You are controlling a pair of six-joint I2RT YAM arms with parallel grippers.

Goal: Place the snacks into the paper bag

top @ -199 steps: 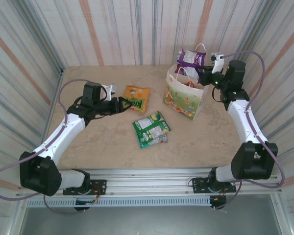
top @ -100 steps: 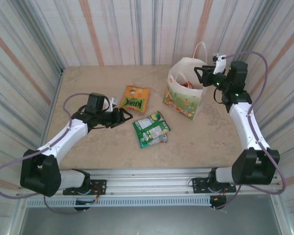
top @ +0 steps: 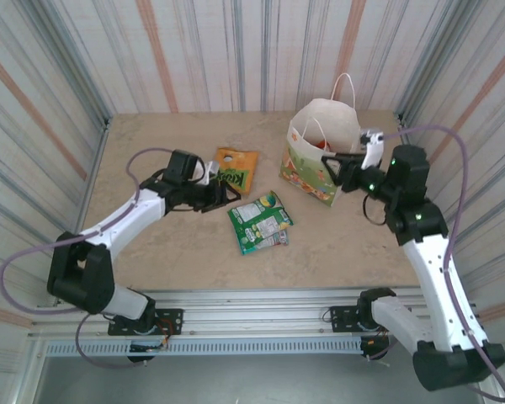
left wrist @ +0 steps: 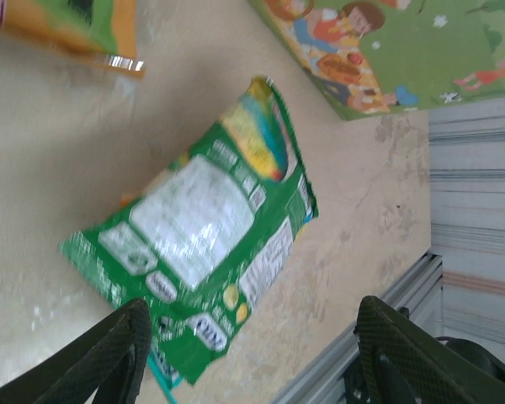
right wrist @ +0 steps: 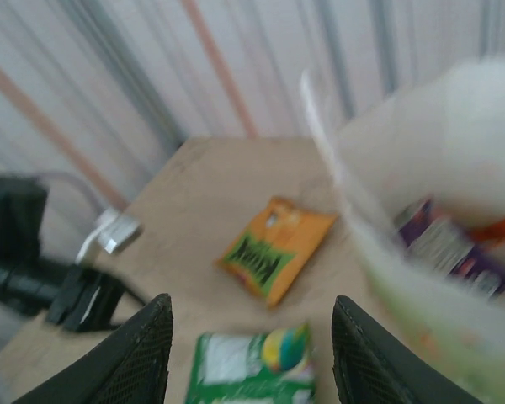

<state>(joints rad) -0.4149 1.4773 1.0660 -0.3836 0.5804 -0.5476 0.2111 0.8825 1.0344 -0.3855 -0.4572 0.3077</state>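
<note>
Glossy foil green packet (left wrist: pixel 202 244), matt white paper bag (top: pixel 337 118).

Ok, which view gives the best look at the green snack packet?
The left wrist view: the green packet appears large, print and edges visible, slightly blurred. The top external view shows the packet whole but small; the right wrist view catches a blurred part at its bottom edge.

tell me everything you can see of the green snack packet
The green crinkly foil snack packet lies flat on the beige table, shiny and creased, white label panel and yellow picture facing up. It sits nearer the arms than the white paper bag and the orange foil packet, touching neither.
</note>
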